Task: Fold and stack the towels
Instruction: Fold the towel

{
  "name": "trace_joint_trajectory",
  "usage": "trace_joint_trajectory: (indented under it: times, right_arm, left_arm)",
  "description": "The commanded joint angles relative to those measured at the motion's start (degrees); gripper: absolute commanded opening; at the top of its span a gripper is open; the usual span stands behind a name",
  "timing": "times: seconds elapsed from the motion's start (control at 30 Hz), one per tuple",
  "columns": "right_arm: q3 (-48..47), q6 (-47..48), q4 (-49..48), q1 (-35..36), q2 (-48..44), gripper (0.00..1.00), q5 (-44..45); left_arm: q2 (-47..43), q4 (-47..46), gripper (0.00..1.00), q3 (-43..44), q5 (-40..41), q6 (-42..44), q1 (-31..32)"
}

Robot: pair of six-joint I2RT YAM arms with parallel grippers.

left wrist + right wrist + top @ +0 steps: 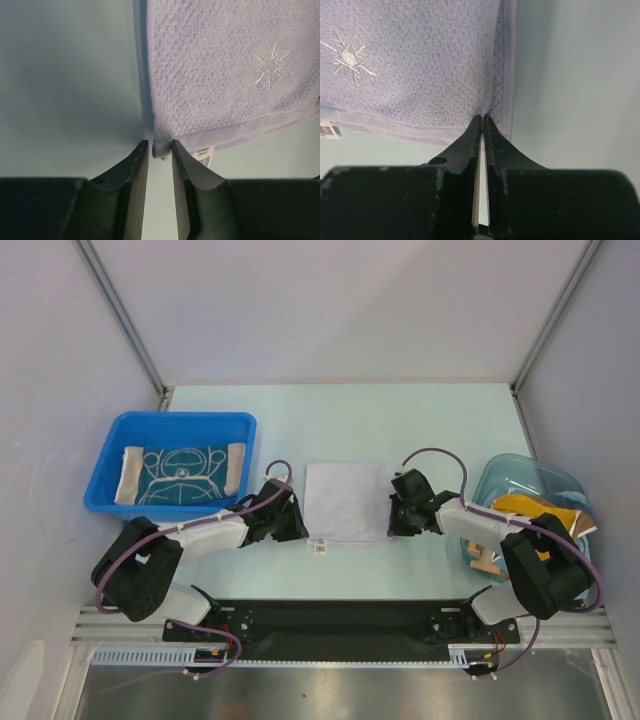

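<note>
Lavender towel (348,502) lies flat on the bench (330,420), with bare surface beyond its far edge. My right end effector (483,117) pinches its right edge. My left end effector (160,146), jaws slightly apart, sits low at the near-left corner.

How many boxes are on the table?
2. A blue bin sits at the far left with a teal towel lying flat inside. A clear bin sits at the right, holding bunched towels. No other box seems hidden.

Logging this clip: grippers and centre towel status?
Right gripper shut on lavender towel, right edge. Left gripper slightly open at its near-left corner. Towel flat, nothing blocking.
</note>
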State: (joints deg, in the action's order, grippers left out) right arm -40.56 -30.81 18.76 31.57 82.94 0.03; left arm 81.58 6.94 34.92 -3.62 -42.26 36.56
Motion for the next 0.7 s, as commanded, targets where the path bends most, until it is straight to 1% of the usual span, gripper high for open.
trace_joint_trajectory:
  times: [0.0, 0.07, 0.1, 0.17, 0.2, 0.27, 0.5, 0.67]
  right_arm:
    - [-0.22, 1.63, 0.57, 0.24, -0.67, 0.00, 2.60]
    - [-0.31, 1.71, 0.66, 0.24, -0.76, 0.00, 2.78]
    - [-0.23, 1.80, 0.66, 0.24, -0.76, 0.00, 2.87]
    - [-0.31, 2.07, 0.66, 0.24, -0.85, 0.00, 2.87]
    - [-0.49, 2.24, 0.75, 0.24, -0.85, 0.00, 2.87]
    - [-1.54, 2.33, 1.18, 0.24, -1.02, 0.00, 3.13]
    - [-5.67, 3.38, 5.31, 0.16, -1.37, 0.00, 5.06]
    - [-7.08, 3.21, 6.90, -0.02, -2.34, 0.00, 5.77]
  left_arm:
    - [0.51, -0.88, 0.27, 1.47, 1.51, -1.07, -0.43]
    - [0.51, -0.26, 0.22, 1.82, 1.77, -0.98, -0.43]
    - [0.51, 0.00, 0.16, 2.08, 2.03, -0.89, -0.43]
    - [0.42, 0.62, 0.12, 2.44, 2.39, -0.72, -0.43]
    - [0.33, 0.79, 0.06, 2.79, 2.65, -0.63, -0.35]
    - [-0.02, 1.93, 0.00, 3.40, 2.83, -0.54, -0.43]
    - [-1.51, 7.21, 0.00, 8.06, 2.56, 0.25, -0.26]
    - [-3.09, 8.97, 0.00, 9.03, 2.30, -0.01, 0.18]
